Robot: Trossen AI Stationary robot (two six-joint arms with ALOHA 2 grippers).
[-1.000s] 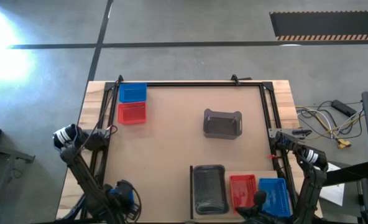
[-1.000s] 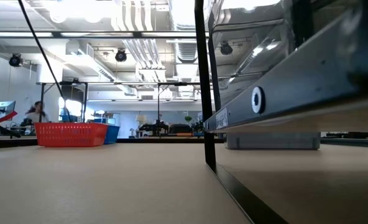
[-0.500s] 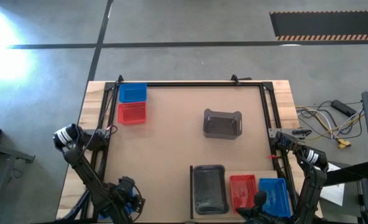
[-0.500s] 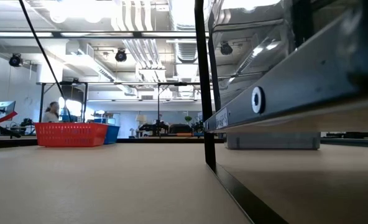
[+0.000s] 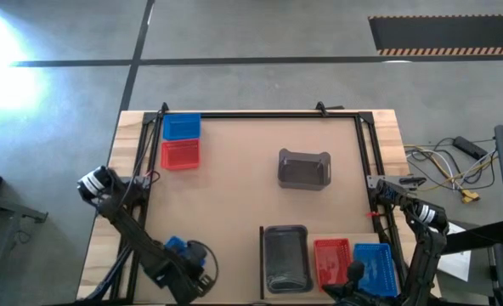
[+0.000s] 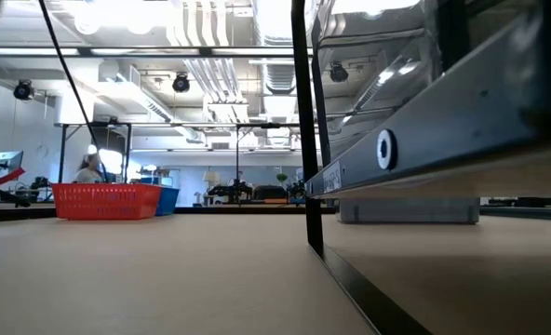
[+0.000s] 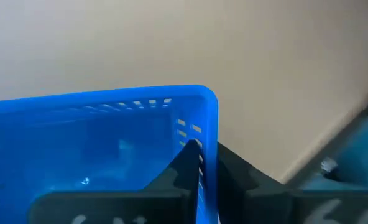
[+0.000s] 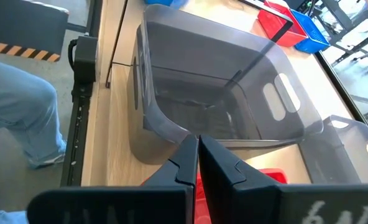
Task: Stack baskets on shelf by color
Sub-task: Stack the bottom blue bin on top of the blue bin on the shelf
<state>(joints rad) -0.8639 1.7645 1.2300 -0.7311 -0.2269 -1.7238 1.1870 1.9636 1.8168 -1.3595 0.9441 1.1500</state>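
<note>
One blue basket [image 7: 103,149] wall pinched in left claw [image 7: 199,177], long axis across the claw.

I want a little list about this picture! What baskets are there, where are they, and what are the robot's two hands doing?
left hand: shut on the rim of a blue basket, near the table's front left
right hand: shut, empty, waiting at the front right over a red basket
back left corner: another blue basket beside a red one
middle: one grey basket
front row: grey, red, blue
</note>
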